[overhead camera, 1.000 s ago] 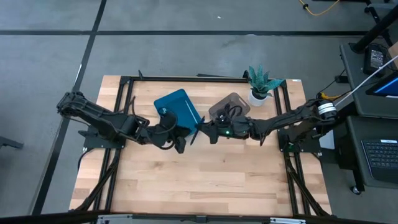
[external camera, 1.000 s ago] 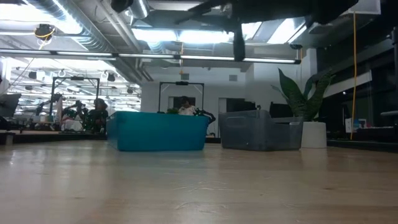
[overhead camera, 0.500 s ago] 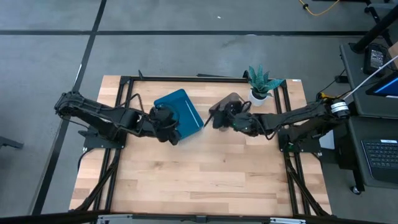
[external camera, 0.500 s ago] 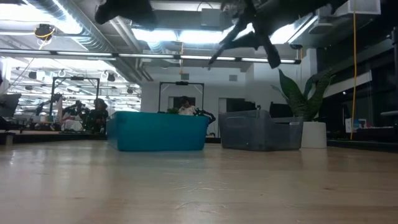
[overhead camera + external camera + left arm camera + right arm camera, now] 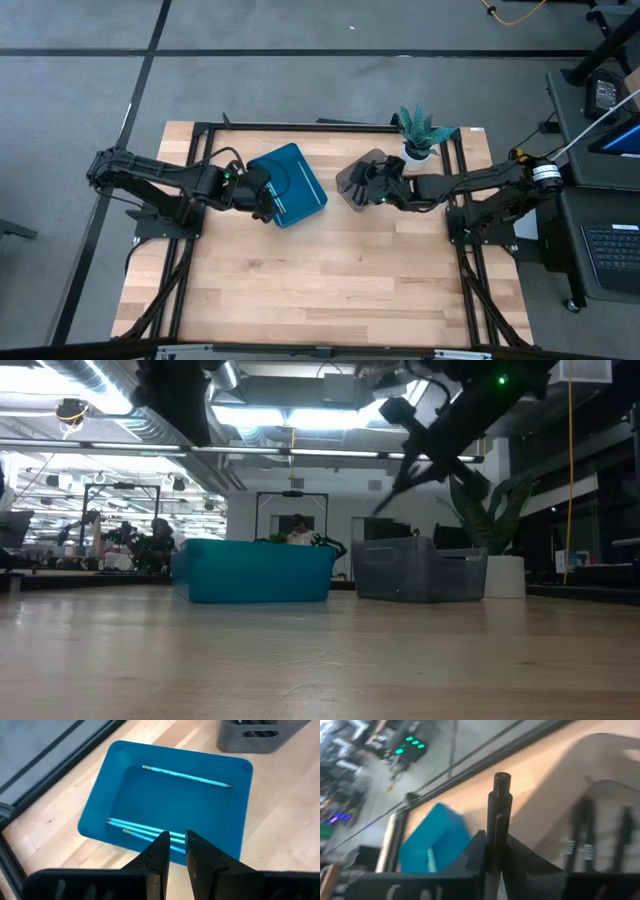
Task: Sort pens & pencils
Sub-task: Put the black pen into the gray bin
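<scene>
Seen from above: a pale wooden table [image 5: 330, 270] with two dark arms reaching toward its middle, a teal plastic bin [image 5: 290, 185] at left of centre, a smoky grey translucent bin [image 5: 358, 176] at right of centre, and a small potted plant in a white pot [image 5: 420, 135] just beyond the grey bin.

Left gripper [image 5: 173, 851] hovering above the near edge of the teal bin, fingers a narrow gap apart and holding nothing. Inside that bin, light blue slim writing sticks [image 5: 186, 774] — one lying alone across the far side, at least two close together at the near wall, partly hidden behind the fingers.

Right gripper [image 5: 495, 851] raised over the grey bin, fingers clamped on a black thicker writing stick [image 5: 498, 815], which stands up between them. Black sticks already in the grey bin [image 5: 584, 832], blurred; exact count cannot be told.

Likely risks: the black stick, held near one end, pivoting in the clamp or landing on the grey bin's rim and bouncing out onto the table — caused by releasing too high or off-centre. Also possible: the two arms crowding each other between the neighbouring bins.
</scene>
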You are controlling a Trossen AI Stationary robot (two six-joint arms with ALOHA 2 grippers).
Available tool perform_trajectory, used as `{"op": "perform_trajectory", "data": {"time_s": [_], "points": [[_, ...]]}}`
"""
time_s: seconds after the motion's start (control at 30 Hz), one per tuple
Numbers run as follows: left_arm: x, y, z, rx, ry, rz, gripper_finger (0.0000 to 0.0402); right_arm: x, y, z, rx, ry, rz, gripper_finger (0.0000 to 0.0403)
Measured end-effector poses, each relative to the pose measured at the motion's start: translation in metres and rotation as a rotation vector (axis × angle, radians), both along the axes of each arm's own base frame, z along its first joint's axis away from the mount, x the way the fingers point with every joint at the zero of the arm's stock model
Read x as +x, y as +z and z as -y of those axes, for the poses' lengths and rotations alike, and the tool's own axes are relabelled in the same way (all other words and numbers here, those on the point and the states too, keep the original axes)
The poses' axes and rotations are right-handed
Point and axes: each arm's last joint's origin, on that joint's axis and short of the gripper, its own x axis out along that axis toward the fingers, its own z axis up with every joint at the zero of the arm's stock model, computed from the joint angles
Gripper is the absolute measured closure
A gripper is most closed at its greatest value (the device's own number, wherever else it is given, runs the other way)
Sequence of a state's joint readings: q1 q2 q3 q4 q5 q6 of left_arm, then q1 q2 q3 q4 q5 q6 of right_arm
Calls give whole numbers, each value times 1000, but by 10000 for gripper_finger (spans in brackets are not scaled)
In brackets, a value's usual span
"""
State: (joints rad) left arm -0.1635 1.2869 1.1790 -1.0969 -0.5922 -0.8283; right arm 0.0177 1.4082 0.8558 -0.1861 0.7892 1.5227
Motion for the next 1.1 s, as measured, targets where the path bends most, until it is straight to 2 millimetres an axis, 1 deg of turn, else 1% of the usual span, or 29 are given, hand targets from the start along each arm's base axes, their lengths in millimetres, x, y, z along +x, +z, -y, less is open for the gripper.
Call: {"op": "perform_trajectory", "data": {"time_s": [0.07, 0.13, 0.27, 0.37, 0.43, 0.53, 0.7, 0.93, 1.1], "points": [[0, 0, -2, 9, -7, -11, 347, -4, -4, 2, 29, -43, -22, 365], [0, 0, -5, 18, -14, -22, 347, -8, -4, 5, 61, -77, -67, 365], [1, 0, -9, 29, -19, -37, 347, -17, 5, 11, 148, -125, -194, 365], [1, 0, -12, 32, -8, -35, 347, -15, 19, 16, 150, -150, -189, 365], [2, 0, -15, 32, 4, -32, 347, -16, 22, 20, 161, -146, -214, 365], [2, 0, -18, 31, 16, -32, 347, -16, 20, 27, 196, -140, -235, 365], [2, 0, -18, 31, 18, -33, 347, -15, 9, 31, 239, -131, -254, 365], [2, 0, -18, 31, 18, -30, 347, -4, -9, 41, 281, -137, -288, 365], [2, 0, -18, 31, 16, -36, 347, 0, -20, 47, 294, -140, -327, 365]]}}
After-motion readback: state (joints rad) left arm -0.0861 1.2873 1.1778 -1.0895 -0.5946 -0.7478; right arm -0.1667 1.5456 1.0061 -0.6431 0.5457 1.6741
